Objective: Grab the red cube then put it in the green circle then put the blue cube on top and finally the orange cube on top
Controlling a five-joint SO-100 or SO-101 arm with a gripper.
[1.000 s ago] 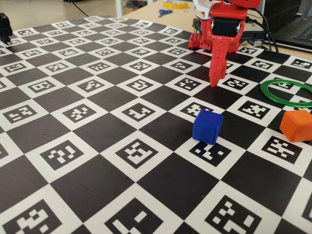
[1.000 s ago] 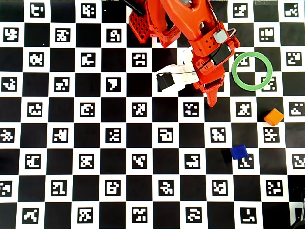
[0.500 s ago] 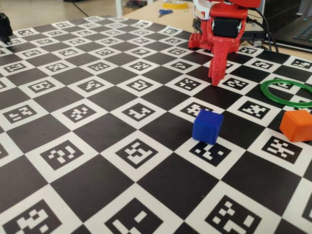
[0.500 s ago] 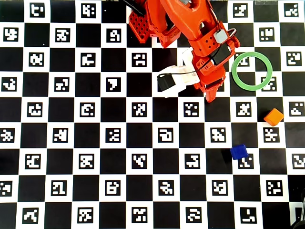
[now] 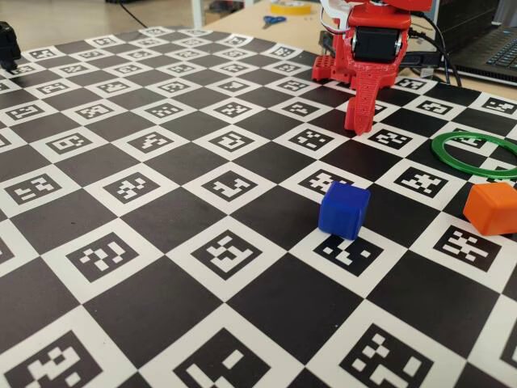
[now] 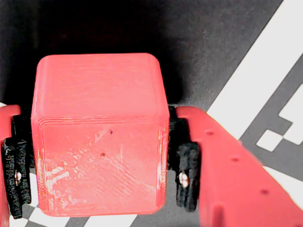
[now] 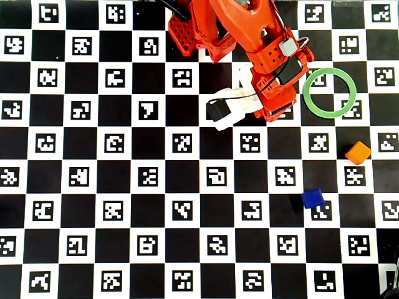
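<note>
Tool (image 6: 97, 165) clamped on the red cube (image 6: 97, 127) (pads (image 6: 187, 177) pressing both sides), above the checkered board (image 6: 255, 85).

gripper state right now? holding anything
Gripper: closed on the red cube, which sits clamped between its two fingers in the wrist view.

No words or numbers can be read; the checkered board (image 7: 93, 156) shows only black-and-white code squares.
</note>
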